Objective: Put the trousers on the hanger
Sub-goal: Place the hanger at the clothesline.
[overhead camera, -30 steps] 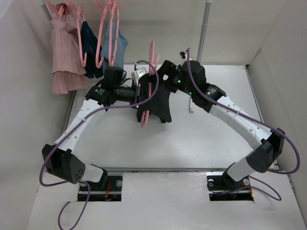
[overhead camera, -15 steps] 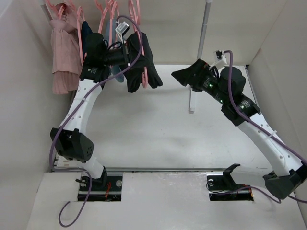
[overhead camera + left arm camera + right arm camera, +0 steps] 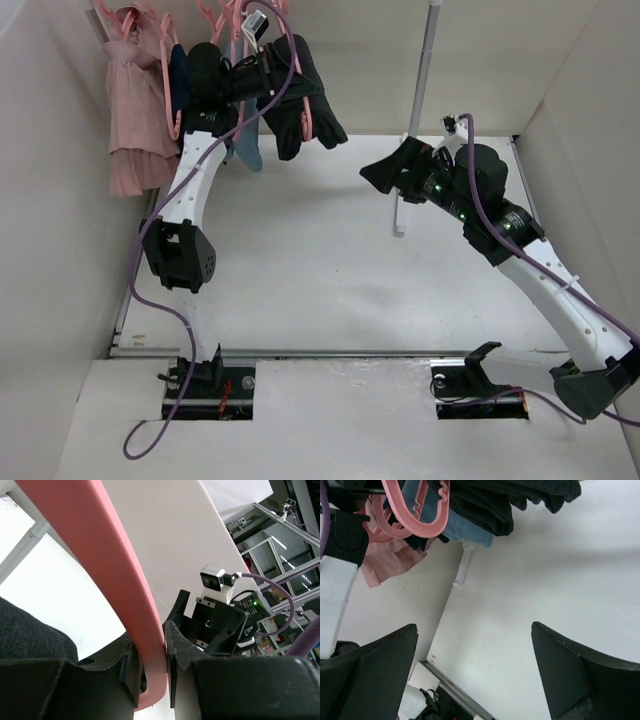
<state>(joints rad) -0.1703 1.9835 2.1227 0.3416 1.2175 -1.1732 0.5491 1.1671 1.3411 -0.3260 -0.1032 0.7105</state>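
The hanger [image 3: 125, 570] is clamped on its thin pink bar by the left jaws, as the left wrist view shows. The trousers [image 3: 300, 95] are draped over it, with dark fabric hanging on both sides. In the top view the pair is held high at about 11 o'clock of the worktop [image 3: 330, 270]. It is just beside the other hangers [image 3: 170, 90], which carry the pink garment [image 3: 128, 110] and the light-blue garment [image 3: 248, 150]. The right jaws stand wide open and hold nothing, at about 2 o'clock, well apart from the trousers.

The draping looks done. What seems left is for the hook to be set on the rail, which is hardly seen in these views. The hanger is best held level so that the soft fabric is not slid off; one fold hangs lower toward 4 o'clock. The hook should be brought over the rail from above and lowered until the weight is carried, and only then should the grip be loosened. A gap beside the neighbouring hangers should be chosen so that nothing is snagged. The right jaws are best held clear, ready should the fabric slip.
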